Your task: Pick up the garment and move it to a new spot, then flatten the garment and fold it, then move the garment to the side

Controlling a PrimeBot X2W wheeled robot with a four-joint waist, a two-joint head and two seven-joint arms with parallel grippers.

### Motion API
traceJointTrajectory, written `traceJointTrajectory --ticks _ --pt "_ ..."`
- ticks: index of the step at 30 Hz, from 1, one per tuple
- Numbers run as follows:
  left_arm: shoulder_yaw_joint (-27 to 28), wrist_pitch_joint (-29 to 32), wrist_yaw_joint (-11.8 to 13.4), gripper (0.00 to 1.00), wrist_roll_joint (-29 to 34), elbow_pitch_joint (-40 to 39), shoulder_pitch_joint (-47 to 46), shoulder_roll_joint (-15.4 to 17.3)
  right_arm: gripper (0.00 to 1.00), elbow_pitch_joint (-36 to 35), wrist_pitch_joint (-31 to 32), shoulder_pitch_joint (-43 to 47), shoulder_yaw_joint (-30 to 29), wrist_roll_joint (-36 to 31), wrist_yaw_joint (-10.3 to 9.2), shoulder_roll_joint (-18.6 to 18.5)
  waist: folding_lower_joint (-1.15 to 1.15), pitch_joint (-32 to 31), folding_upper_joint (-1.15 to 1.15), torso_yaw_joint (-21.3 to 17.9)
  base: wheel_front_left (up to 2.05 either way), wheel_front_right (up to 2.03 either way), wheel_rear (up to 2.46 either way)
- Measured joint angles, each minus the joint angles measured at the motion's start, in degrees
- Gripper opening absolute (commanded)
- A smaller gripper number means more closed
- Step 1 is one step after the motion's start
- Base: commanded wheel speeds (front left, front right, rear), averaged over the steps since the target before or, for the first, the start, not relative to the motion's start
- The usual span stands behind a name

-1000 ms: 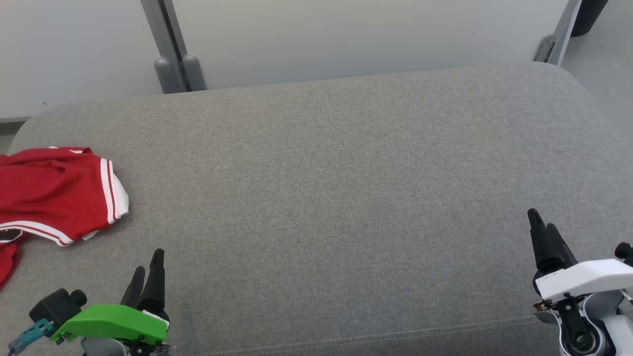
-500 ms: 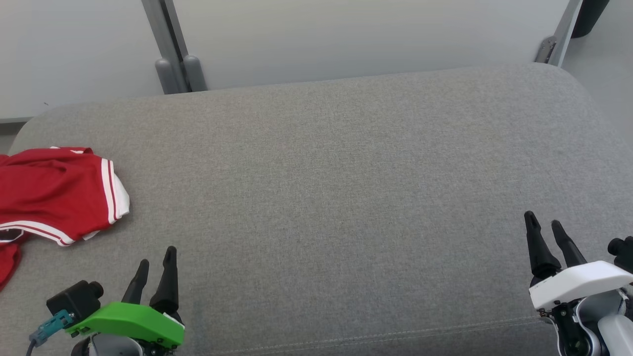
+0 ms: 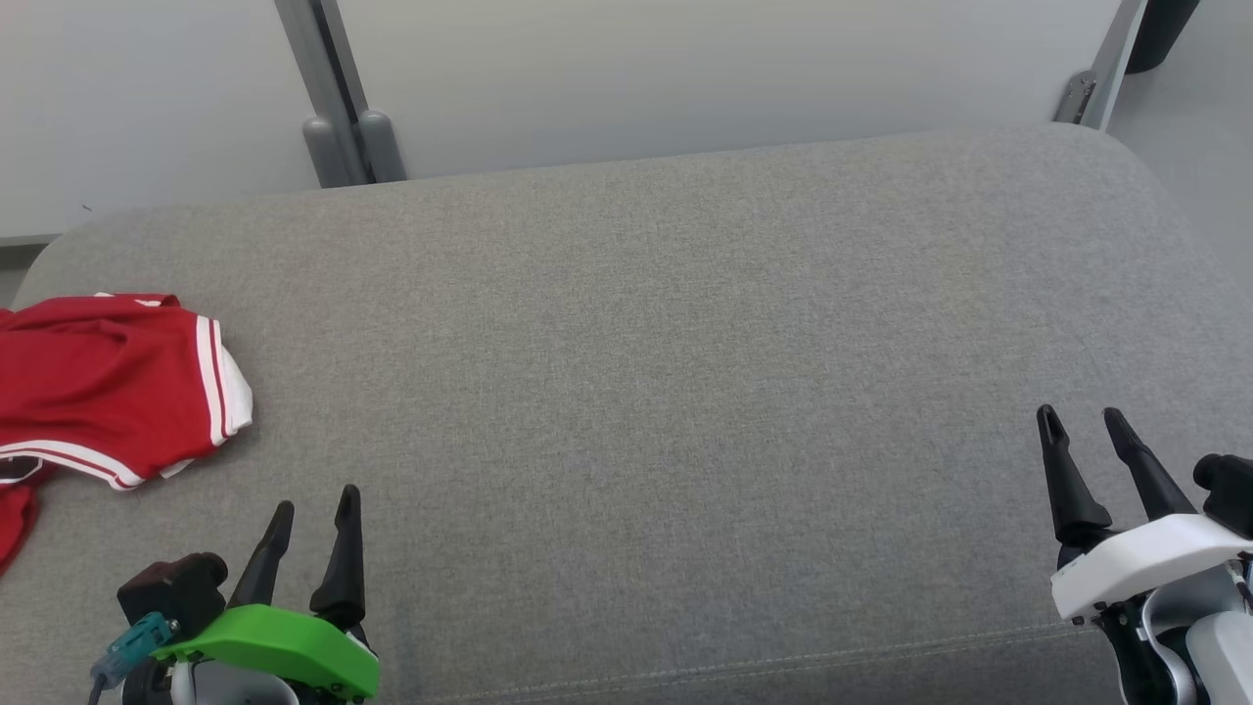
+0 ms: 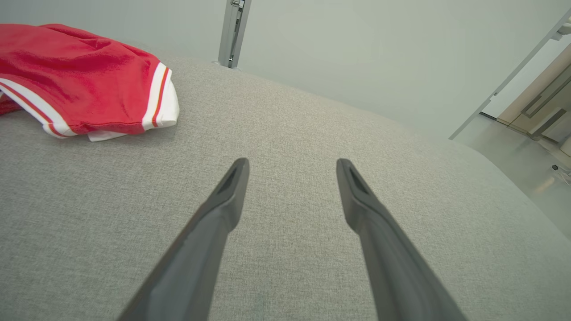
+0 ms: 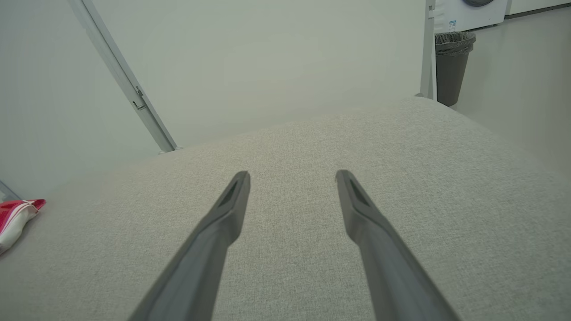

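Evidently the pick-up comes first: the garment (image 3: 108,382) lies at the far left edge of the grey cushion (image 3: 636,343), partly past the head view's border. The left gripper (image 3: 315,499), fingers spread and empty, is near it. It should reach leftward, come down onto a raised fold and pinch cloth, not upholstery. The right gripper (image 3: 1081,413), likewise spread and empty, sits well apart at the far right and can wait. The garment is red and rumpled, and its white-striped band faces right.
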Motion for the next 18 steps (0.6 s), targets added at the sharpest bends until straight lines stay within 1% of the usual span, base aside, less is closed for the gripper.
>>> traceJointTrajectory --ticks 7,9,13,18 --pt "0.09 -1.46 0.48 1.00 4.63 -0.41 0.53 0.74 1.00 -0.66 -1.37 -0.01 1.52 -4.45 0.33 -1.25 0.00 -0.05 0.00 -0.01 0.00 0.00 0.00" --pt "0.14 -1.78 0.48 1.00 6.64 -0.46 0.60 0.85 1.00 -0.90 -1.66 -0.01 1.85 -5.84 0.68 -1.40 0.00 -0.08 0.00 -0.04 0.00 0.00 0.00" --pt "0.30 -2.53 0.52 1.00 9.62 -0.76 0.64 1.11 1.00 -1.36 -2.54 -0.01 2.26 -6.62 1.66 -1.43 0.00 -0.01 0.00 -0.25 0.00 0.00 0.00" --pt "-0.03 -3.55 0.53 1.00 13.85 -0.94 1.04 1.48 1.00 -1.21 -3.54 -0.01 2.41 -9.96 1.67 -1.91 0.00 0.11 0.00 -0.45 0.00 0.00 0.00"
